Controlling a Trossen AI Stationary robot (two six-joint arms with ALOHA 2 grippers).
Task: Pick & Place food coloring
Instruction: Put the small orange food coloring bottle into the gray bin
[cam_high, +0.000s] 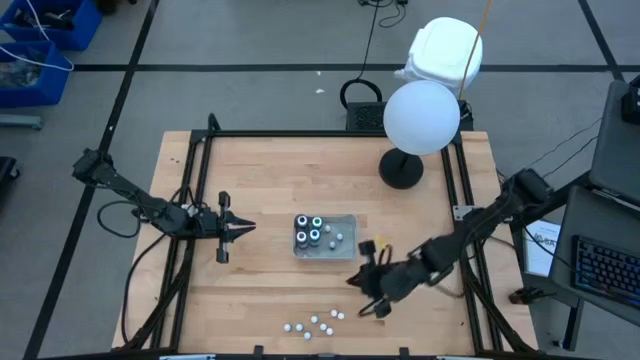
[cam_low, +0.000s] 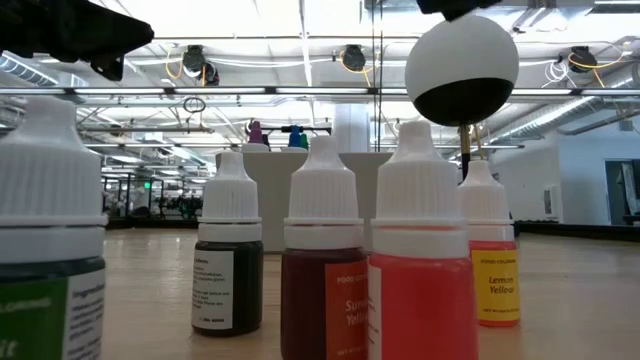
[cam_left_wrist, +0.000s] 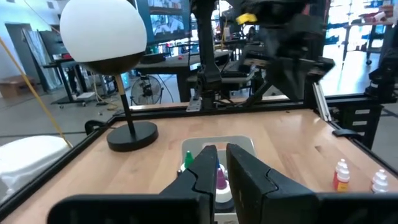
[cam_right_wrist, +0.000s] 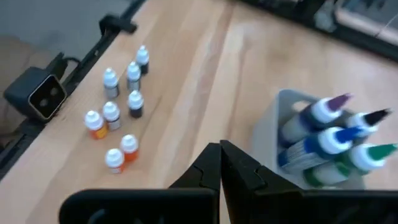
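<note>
The food coloring is small dropper bottles with white caps. Several stand upright in the clear tray (cam_high: 346, 222) at the table's middle (cam_right_wrist: 336, 140). Several more stand loose on the wood near the front edge (cam_high: 315, 322) (cam_right_wrist: 118, 112), close up in the low view (cam_low: 322, 270). My left gripper (cam_high: 248, 228) (cam_left_wrist: 221, 163) points level at the tray from the table's left, short of it, its fingers a narrow gap apart with nothing between them. My right gripper (cam_high: 358, 285) (cam_right_wrist: 221, 152) hangs shut above the wood, between the tray and the loose bottles, touching nothing.
A lamp with a white ball shade (cam_high: 421, 116) stands on a round black base (cam_high: 400, 168) at the back right. Black frame rails (cam_high: 190, 190) run along the table's sides. A small camera (cam_right_wrist: 41, 96) sits at the front edge by the loose bottles.
</note>
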